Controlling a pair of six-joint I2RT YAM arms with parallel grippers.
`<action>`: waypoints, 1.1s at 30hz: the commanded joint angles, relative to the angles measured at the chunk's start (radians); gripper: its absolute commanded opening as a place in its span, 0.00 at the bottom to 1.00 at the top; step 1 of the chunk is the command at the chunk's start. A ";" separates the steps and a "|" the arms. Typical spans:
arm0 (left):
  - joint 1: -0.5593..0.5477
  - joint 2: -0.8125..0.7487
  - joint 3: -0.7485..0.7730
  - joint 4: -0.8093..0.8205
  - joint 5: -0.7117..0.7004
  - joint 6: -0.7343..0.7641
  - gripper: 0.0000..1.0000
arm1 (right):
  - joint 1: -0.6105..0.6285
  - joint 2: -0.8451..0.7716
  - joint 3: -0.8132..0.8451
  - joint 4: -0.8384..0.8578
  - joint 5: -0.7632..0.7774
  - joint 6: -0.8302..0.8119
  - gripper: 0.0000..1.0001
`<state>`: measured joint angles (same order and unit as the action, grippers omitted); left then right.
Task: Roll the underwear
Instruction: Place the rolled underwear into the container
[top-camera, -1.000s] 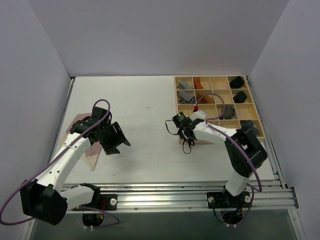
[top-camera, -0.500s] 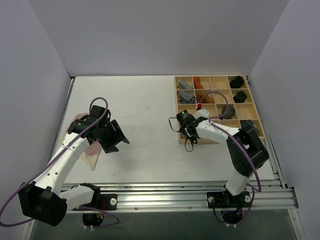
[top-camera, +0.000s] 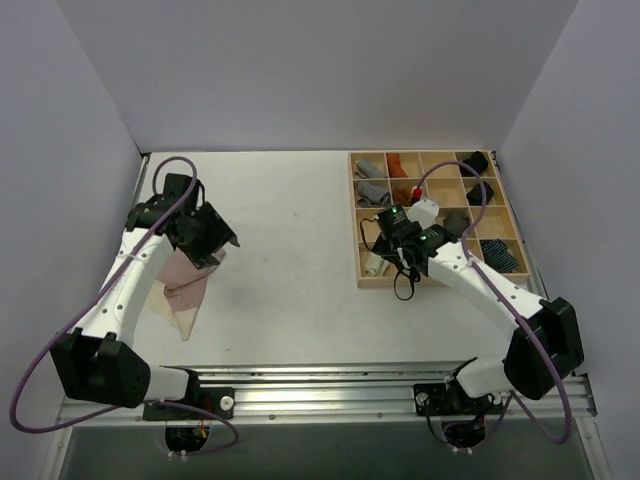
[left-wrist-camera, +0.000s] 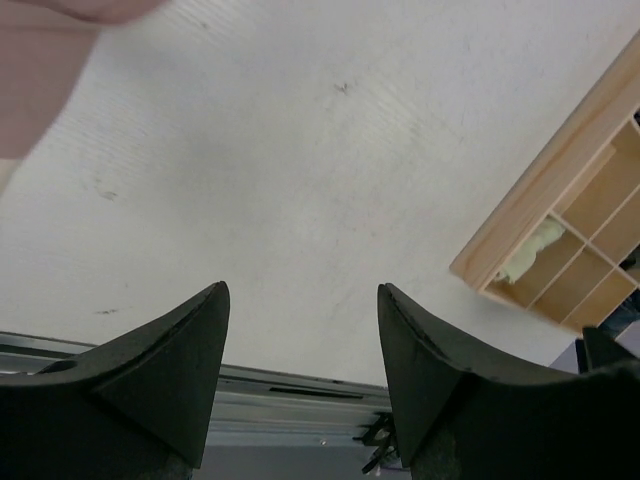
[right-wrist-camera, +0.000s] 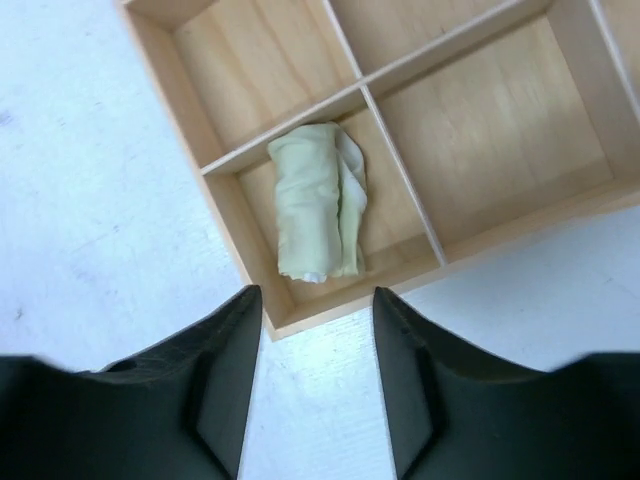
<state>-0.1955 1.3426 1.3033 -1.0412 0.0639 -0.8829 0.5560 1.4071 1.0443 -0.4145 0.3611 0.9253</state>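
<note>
The pale yellow-green underwear (right-wrist-camera: 318, 200) is seen rolled into a small bundle and set lengthwise in the near-left corner compartment of the wooden tray (top-camera: 353, 205), close against that compartment's left wall. The right gripper (right-wrist-camera: 315, 300) is held above the tray's near edge, just short of the bundle; its jaws are spread apart and nothing is caught between them, the roll lying free of both fingers. The dusty pink underwear (top-camera: 185, 285) is spread flat on the left side of the table (top-camera: 290, 220), well apart from the tray, with a beige part shown toward its near end. The left gripper (left-wrist-camera: 300, 295) is raised above the table just to the right of that pink cloth, with its jaws opened wide and empty; only bare table is framed between its fingers. In the far compartments of the tray, grey rolls (top-camera: 372, 168), a rust roll (top-camera: 398, 165) and a black roll (top-camera: 473, 160) are kept, and a blue-striped roll (top-camera: 497, 255) is placed in a near-right compartment.
</note>
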 joint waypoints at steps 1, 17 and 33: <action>0.085 0.079 0.092 -0.028 -0.076 0.047 0.69 | -0.056 -0.033 0.020 0.014 -0.075 -0.140 0.36; 0.343 0.265 0.057 0.004 -0.021 0.190 0.68 | -0.136 0.170 -0.093 0.263 -0.315 -0.218 0.15; 0.340 0.463 -0.013 0.107 0.043 0.222 0.65 | -0.154 0.158 0.121 0.027 -0.306 -0.261 0.16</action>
<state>0.1440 1.7897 1.3090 -0.9821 0.0868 -0.6853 0.4110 1.6283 1.0584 -0.2920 0.0544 0.6872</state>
